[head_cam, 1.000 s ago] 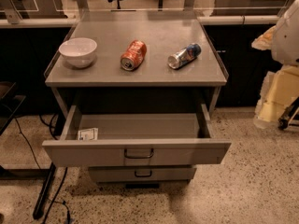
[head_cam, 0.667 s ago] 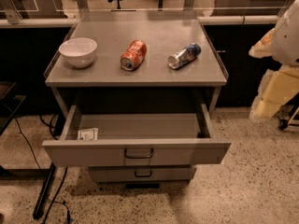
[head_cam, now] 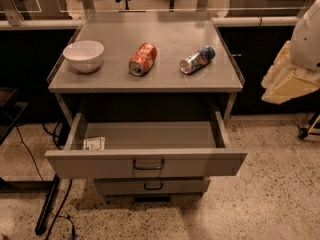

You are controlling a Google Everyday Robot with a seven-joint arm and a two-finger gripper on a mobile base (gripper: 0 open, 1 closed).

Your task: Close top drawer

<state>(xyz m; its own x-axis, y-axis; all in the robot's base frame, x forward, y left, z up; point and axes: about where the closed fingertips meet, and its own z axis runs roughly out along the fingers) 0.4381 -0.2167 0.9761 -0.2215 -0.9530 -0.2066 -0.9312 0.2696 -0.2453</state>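
Observation:
The top drawer (head_cam: 146,165) is pulled well out of the grey cabinet, in the middle of the camera view. Its flat grey front carries a small dark wire handle (head_cam: 148,164). Inside, a small white card (head_cam: 94,143) lies at the front left. A lower drawer (head_cam: 152,186) with a like handle sits pushed in beneath it. My arm, white and cream, hangs at the right edge, and my gripper (head_cam: 287,81) is there, well right of the drawer and about level with the cabinet top, touching nothing.
On the cabinet top (head_cam: 115,79) stand a white bowl (head_cam: 83,55), an orange can (head_cam: 143,59) on its side and a blue-and-silver can (head_cam: 197,60) on its side. A dark counter with a rail runs behind. A black stand and cables are on the floor at the left.
My arm at the right edge has stayed at about the same height. The drawer, the bowl and the cans have not moved.

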